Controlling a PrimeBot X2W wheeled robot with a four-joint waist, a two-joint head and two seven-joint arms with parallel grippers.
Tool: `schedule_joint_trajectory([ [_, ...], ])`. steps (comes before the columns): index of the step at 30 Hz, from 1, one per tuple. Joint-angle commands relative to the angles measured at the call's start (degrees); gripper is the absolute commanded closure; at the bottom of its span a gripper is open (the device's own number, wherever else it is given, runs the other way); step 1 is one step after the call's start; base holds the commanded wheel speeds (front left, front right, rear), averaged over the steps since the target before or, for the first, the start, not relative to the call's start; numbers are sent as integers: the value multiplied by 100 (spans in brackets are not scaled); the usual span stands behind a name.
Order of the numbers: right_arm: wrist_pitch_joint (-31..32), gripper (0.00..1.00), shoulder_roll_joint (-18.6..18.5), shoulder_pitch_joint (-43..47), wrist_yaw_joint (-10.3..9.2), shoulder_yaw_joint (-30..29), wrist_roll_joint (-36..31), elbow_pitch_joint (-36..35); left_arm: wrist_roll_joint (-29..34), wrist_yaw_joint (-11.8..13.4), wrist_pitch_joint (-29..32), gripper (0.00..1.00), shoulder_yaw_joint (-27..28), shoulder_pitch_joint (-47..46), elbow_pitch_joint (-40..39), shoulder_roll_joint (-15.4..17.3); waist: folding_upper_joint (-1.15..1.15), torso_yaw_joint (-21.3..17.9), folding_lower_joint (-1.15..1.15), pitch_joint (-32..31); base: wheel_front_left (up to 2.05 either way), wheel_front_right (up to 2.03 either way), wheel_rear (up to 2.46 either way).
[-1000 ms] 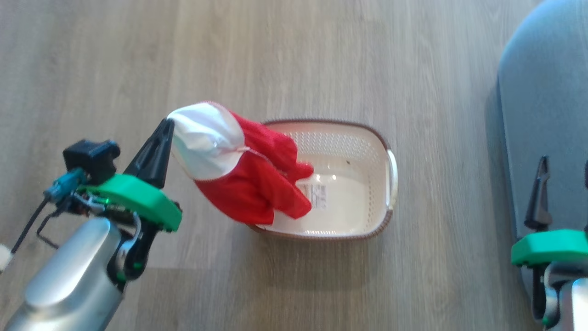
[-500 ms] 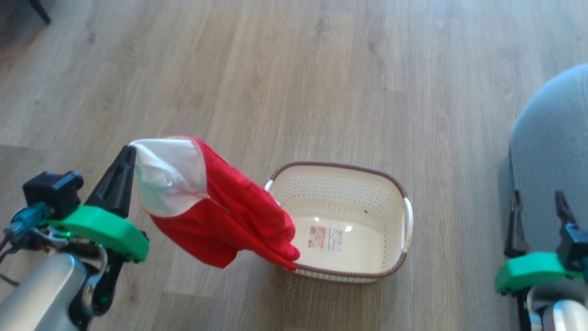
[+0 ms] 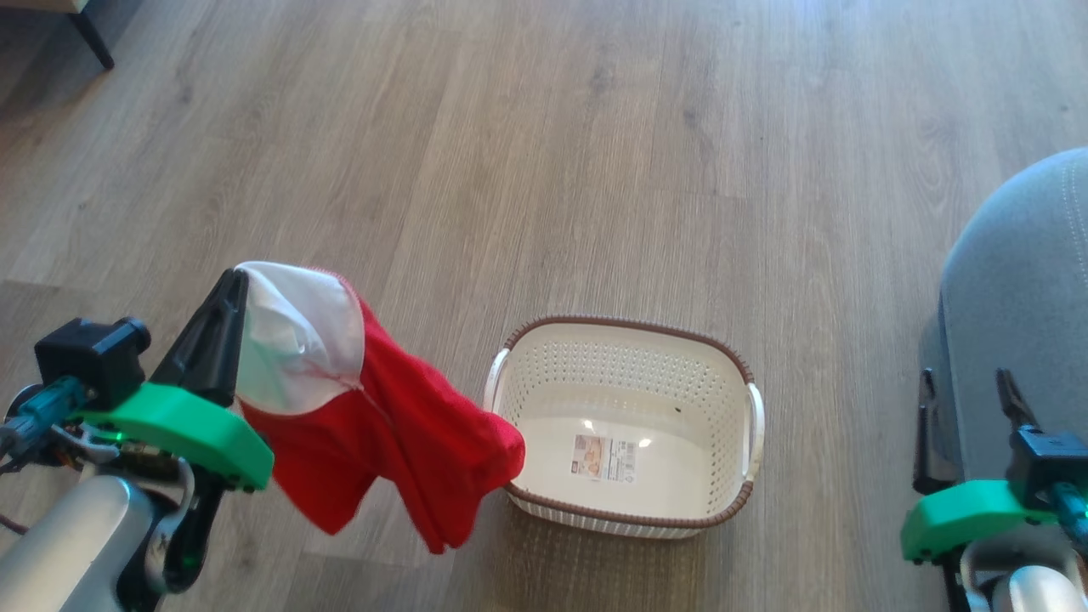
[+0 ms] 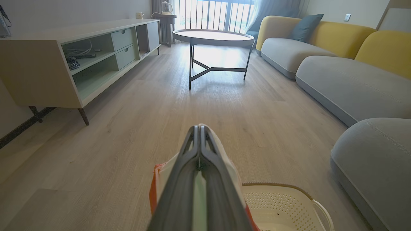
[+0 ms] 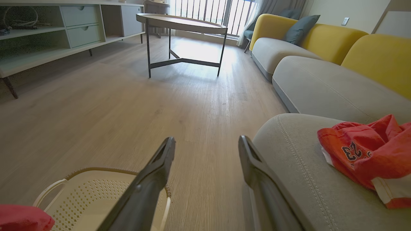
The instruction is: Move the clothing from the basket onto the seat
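A label sticker point(image 3: 605, 457) is seen in the cream-white perforated plastic basket point(image 3: 625, 365). A bright red fabric garment with white panel point(image 3: 391, 433) is clamped in the left gripper point(image 3: 235, 276), hung just beside the basket. The right gripper point(image 3: 965, 382) is spread wide beside the grey upholstered seat point(image 3: 1020, 280).

The red garment point(image 5: 369, 155) on the seat point(image 5: 298, 179) bears the number 23.

Red clothing point(image 3: 408, 442): soft matt cloth. Cream basket point(image 3: 612, 365): glossy perforated plastic, woven-look rim. Grey seat point(image 3: 1011, 289): matt textured fabric, pale stitching. Wood-grain floor point(image 3: 544, 153), low sheen.
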Motion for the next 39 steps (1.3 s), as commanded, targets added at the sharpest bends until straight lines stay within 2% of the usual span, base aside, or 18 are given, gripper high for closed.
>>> schedule_joint_trajectory([
  [1, 39, 0, -173, -149, 40, 193, 23, -166, 35, 39, -2, 100, 327, -268, -188, 248, 0, -20, 1, 33, 0, 0, 0],
  [7, 72, 0, -323, -452, 40, 787, 59, -185, 33, -12, -1, 100, 308, -370, -212, 223, 0, -55, 1, 142, 0, 0, 0],
  [15, 210, 0, -708, -1361, 40, 2600, 546, -45, 151, -192, 132, 100, 107, -873, -363, 32, 0, 29, 1, 186, 0, 0, 0],
  [22, 287, 0, -731, -2315, 40, 4126, 1043, 167, 305, -408, 360, 100, -274, -1513, -450, -398, 0, 212, 1, 144, 0, 0, 0],
  [23, 289, 0, -711, -2574, 40, 4499, 1207, 226, 347, -470, 414, 100, -405, -1672, -415, -554, 0, 241, 1, 124, 0, 0, 0],
  [25, 275, 0, -690, -2812, 40, 4796, 1360, 286, 391, -536, 455, 100, -539, -1811, -369, -708, 0, 261, 1, 104, 0, 0, 0],
  [32, 212, 0, -745, -3348, 40, 5327, 1762, 524, 532, -764, 594, 100, -1017, -2104, -348, -1139, 0, 278, 1, 35, 0, 0, 0],
  [39, 167, 0, -913, -3495, 40, 5389, 1953, 650, 635, -814, 696, 100, -1243, -2187, -515, -1258, 0, 235, 1, 10, 0, 0, 0],
])
